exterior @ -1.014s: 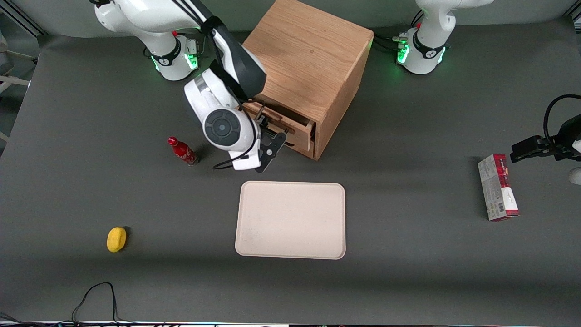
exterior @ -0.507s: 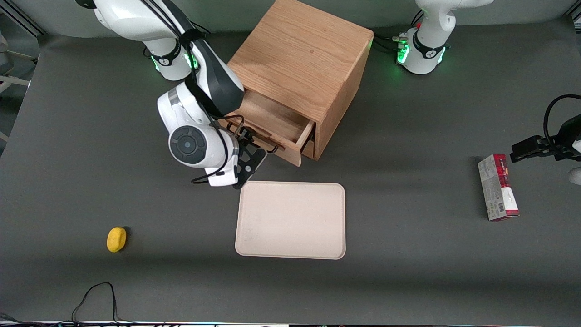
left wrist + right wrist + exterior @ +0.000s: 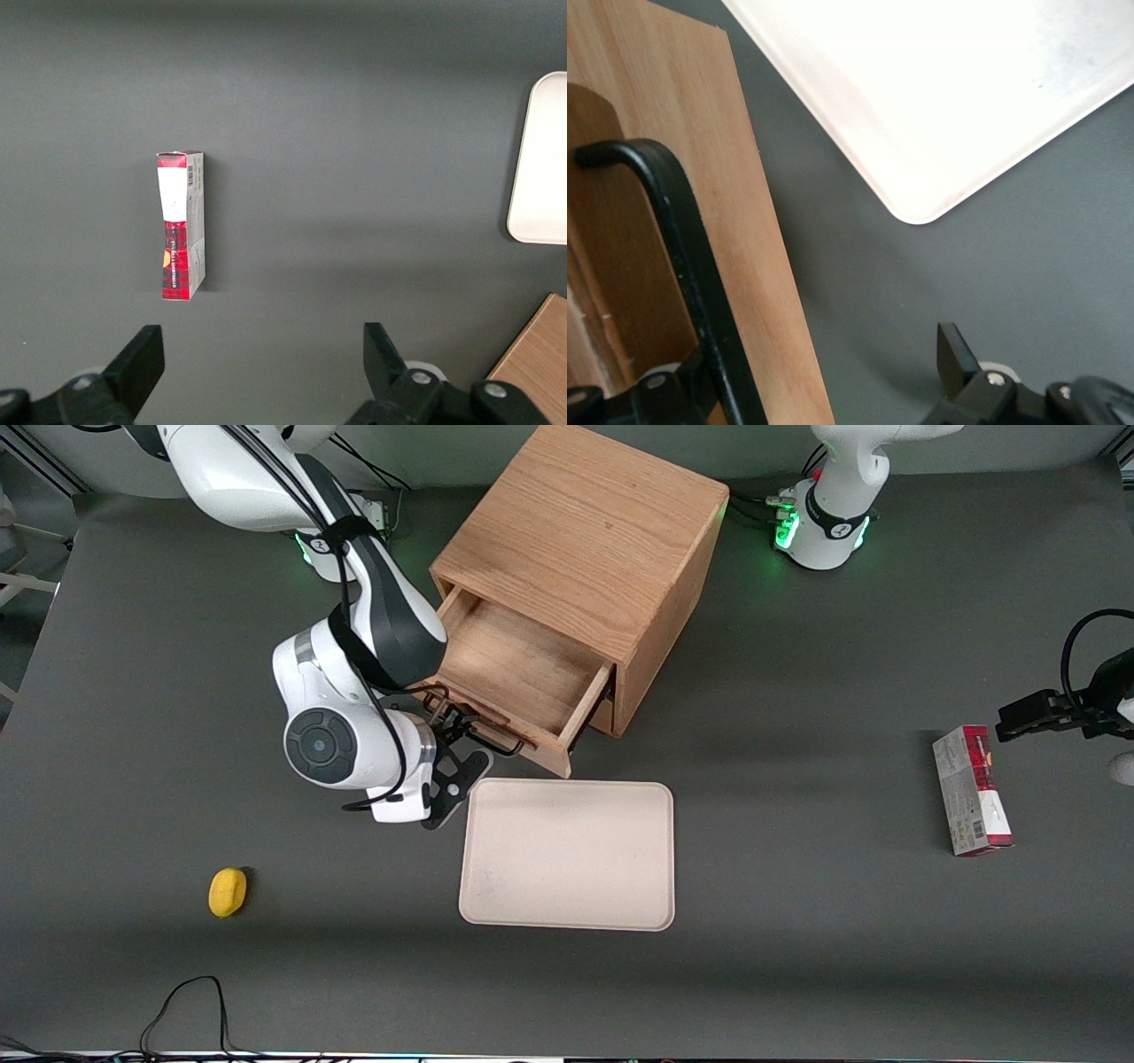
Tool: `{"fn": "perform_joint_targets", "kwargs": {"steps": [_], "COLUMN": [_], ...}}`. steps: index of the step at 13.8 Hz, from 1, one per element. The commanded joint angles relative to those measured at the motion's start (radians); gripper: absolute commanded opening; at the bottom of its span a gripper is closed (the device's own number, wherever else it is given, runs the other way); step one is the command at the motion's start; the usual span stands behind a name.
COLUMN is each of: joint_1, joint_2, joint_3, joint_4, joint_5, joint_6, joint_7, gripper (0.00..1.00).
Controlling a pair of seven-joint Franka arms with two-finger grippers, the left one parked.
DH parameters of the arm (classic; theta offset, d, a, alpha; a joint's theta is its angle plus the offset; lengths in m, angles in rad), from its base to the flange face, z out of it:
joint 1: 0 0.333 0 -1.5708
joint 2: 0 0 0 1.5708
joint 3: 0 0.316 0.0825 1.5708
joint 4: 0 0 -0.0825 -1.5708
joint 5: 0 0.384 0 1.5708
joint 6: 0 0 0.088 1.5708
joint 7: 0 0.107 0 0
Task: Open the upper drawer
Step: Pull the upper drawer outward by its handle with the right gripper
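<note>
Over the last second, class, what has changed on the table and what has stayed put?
The upper drawer slid out of the cabinet toward the front camera, drawn by the pincer at its handle; the arm drew back with it. The tray, lemon and carton stayed put.

One oak cabinet (image 3: 585, 540) with one upper drawer (image 3: 518, 682) open, one beige tray (image 3: 567, 855), one yellow lemon (image 3: 228, 891), one red-and-white carton (image 3: 971, 790), and one tool (image 3: 461, 737) at the drawer's handle.

Right arm bent low, hand (image 3: 461, 737) fingers spread.
</note>
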Motion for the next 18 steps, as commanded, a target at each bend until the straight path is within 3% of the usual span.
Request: {"fn": "perform_joint_targets", "kwargs": {"steps": [1,18], "joint_1": [-0.019,-0.123], "joint_2": [0.056,0.122], "joint_3": [0.001,0.001], "joint_4": [0.095,0.199], "joint_5": [0.0,0.001], "joint_6": [-0.004,0.048], "joint_7": [-0.025,-0.017], "gripper": [1.0,1.0]}}
